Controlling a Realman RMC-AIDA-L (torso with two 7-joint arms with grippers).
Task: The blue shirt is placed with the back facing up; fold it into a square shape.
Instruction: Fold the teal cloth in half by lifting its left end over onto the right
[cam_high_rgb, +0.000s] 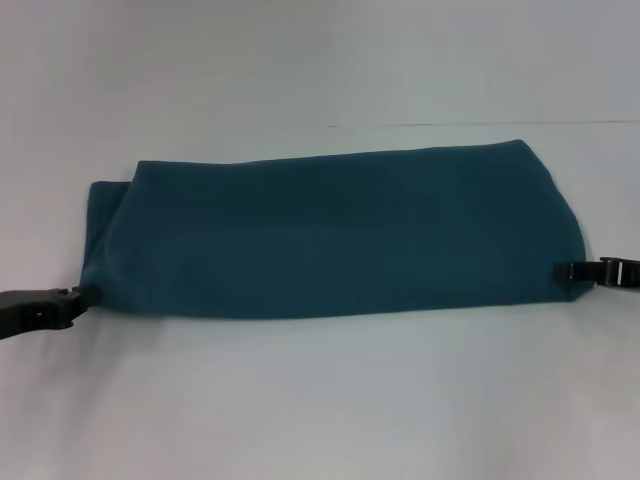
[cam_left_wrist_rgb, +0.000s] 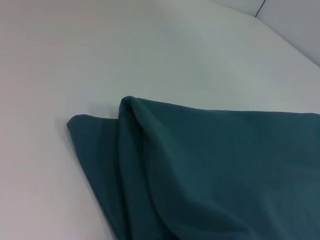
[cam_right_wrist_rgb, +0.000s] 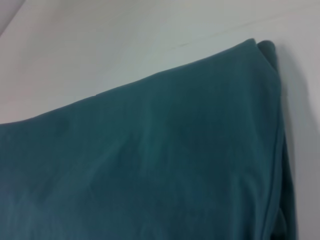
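The blue shirt (cam_high_rgb: 330, 235) lies on the white table as a long, plain teal band running left to right, with a lower layer sticking out at its left end. My left gripper (cam_high_rgb: 76, 296) is at the band's near left corner, pinching the cloth where it draws to a point. At the near right end my right gripper (cam_high_rgb: 562, 270) is closing on the shirt's edge. The left wrist view shows the folded left end of the shirt (cam_left_wrist_rgb: 225, 170) rising toward the camera. In the right wrist view, the shirt (cam_right_wrist_rgb: 150, 160) fills most of the picture. No lettering shows.
The white table (cam_high_rgb: 320, 400) stretches in front of and behind the shirt. A thin dark seam line (cam_high_rgb: 480, 124) runs across the table's far right, behind the shirt.
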